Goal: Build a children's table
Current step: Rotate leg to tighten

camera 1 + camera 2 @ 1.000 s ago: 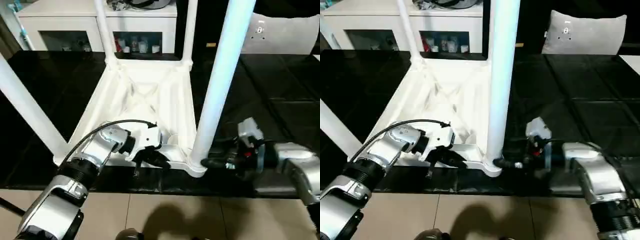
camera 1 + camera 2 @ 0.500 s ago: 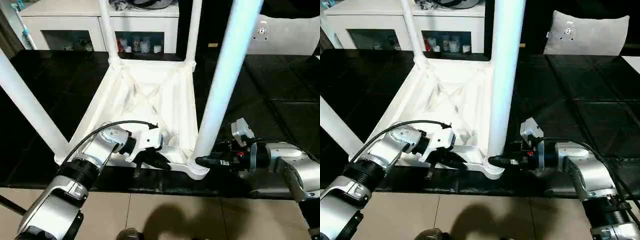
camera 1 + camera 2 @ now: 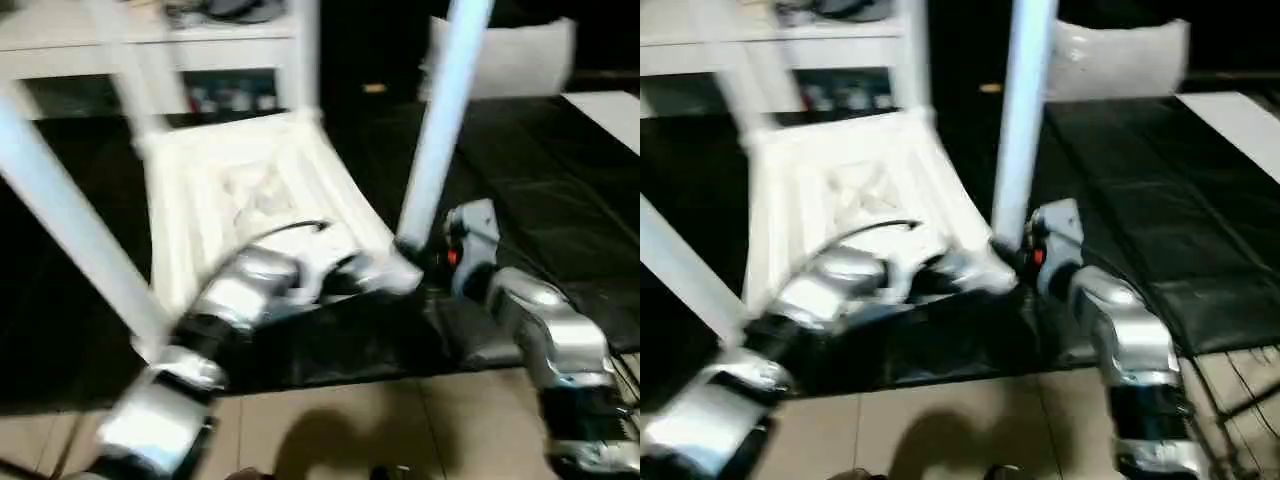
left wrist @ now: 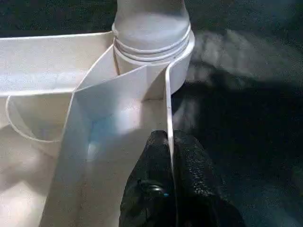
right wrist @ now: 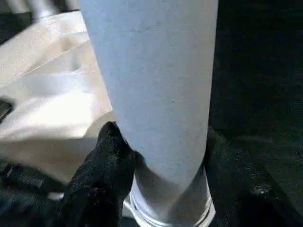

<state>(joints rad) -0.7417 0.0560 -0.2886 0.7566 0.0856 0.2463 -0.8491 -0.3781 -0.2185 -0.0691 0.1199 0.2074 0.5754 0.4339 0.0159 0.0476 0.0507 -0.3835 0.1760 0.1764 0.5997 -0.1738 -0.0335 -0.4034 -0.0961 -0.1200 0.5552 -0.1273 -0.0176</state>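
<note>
Our table top [image 3: 240, 190] lay upside down on the black mat. Our left gripper [image 4: 169, 142] pinched its thin rim. Our right gripper [image 5: 158, 156] hugged the nearest leg [image 5: 151, 80] low down, and that leg stood straight up between its fingers

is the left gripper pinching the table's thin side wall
Yes, in the left wrist view the left gripper has its black fingers shut on the thin wall of the table near the corner socket.
</note>
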